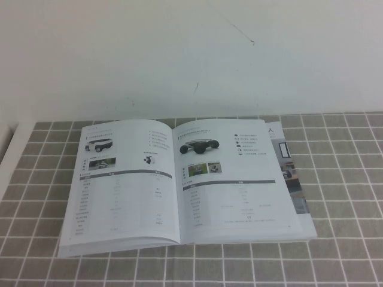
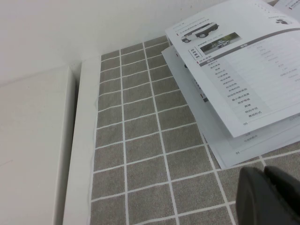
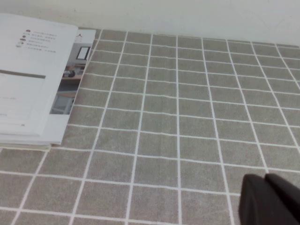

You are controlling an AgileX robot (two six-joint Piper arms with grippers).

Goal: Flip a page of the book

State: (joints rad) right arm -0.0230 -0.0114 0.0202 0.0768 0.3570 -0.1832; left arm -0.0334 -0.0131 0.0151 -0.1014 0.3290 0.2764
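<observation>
The book (image 1: 128, 179) lies open on the grey checked cloth in the high view. Its right-hand leaf, the page (image 1: 233, 179), lies flat and shows a black low wheeled vehicle above a grey-barred table. The left-hand leaf shows a white boxy vehicle. Neither arm shows in the high view. My left gripper (image 2: 263, 171) is shut and empty, off the book's near left corner (image 2: 234, 159). My right gripper (image 3: 265, 177) is shut and empty, over the cloth well to the right of the book (image 3: 56, 122) and the page (image 3: 28, 70).
The grey checked cloth (image 1: 335, 251) covers the table up to the white wall. A white table strip and a raised white ledge (image 2: 33, 140) run along the cloth's left edge. The book's photo-printed cover edge (image 1: 293, 179) sticks out past the right page.
</observation>
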